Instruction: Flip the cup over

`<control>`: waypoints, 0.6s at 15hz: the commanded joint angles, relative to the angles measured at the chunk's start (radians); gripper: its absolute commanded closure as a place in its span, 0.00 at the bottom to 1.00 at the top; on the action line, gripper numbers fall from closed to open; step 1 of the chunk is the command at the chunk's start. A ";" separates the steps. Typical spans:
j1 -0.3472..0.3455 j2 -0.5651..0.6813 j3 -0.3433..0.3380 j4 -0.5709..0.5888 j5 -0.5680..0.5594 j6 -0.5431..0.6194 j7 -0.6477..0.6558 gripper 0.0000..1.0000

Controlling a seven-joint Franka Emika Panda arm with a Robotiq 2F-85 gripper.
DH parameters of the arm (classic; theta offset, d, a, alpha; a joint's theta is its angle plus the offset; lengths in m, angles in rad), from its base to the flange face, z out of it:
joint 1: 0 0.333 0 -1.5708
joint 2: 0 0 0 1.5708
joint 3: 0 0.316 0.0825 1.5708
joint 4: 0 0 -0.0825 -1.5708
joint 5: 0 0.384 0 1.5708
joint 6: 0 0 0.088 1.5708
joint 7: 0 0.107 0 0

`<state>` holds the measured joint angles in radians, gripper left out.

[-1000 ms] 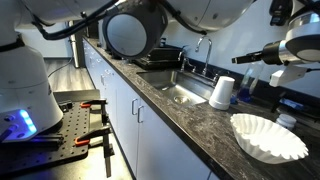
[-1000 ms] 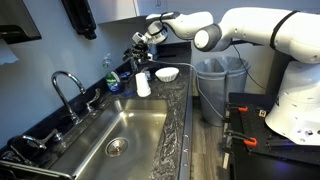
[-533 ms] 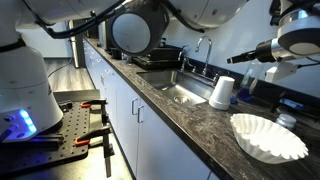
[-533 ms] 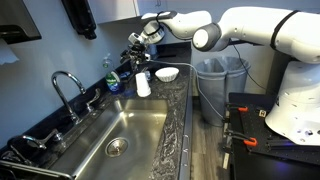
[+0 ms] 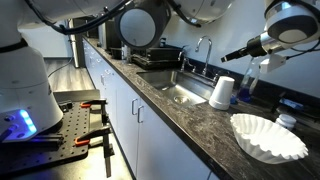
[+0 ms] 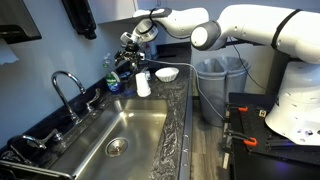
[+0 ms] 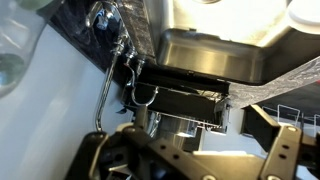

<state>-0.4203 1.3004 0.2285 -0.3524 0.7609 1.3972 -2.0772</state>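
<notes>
The white tapered cup (image 5: pixel 222 92) stands on the dark stone counter next to the sink, its wider end seemingly down. It also shows in an exterior view (image 6: pixel 143 84). My gripper (image 5: pixel 230 56) hangs in the air above and behind the cup, close to the wall, clear of it. It shows in an exterior view (image 6: pixel 126 50) pointing toward the sink. In the wrist view its fingers (image 7: pixel 195 165) are spread wide with nothing between them. I cannot make out the cup in the wrist view.
A wide white fluted filter bowl (image 5: pixel 268 135) sits on the counter beyond the cup, also in an exterior view (image 6: pixel 167 74). The steel sink (image 6: pixel 120 140) with its faucet (image 6: pixel 68 85) lies alongside. A blue bottle (image 6: pixel 113 80) stands by the wall. A bin (image 6: pixel 215 85) stands past the counter.
My gripper has drifted along the wall toward the sink side, away from the cup. The cup has not moved.
</notes>
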 commanded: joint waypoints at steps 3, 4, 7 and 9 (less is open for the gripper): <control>0.041 -0.024 0.018 0.000 -0.093 0.034 -0.009 0.00; 0.047 -0.024 0.021 0.000 -0.107 0.036 -0.010 0.00; 0.065 -0.029 0.032 0.000 -0.153 0.050 -0.015 0.00; 0.077 -0.036 0.036 0.000 -0.186 0.070 -0.027 0.00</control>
<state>-0.3617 1.2885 0.2541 -0.3524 0.6306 1.4342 -2.0808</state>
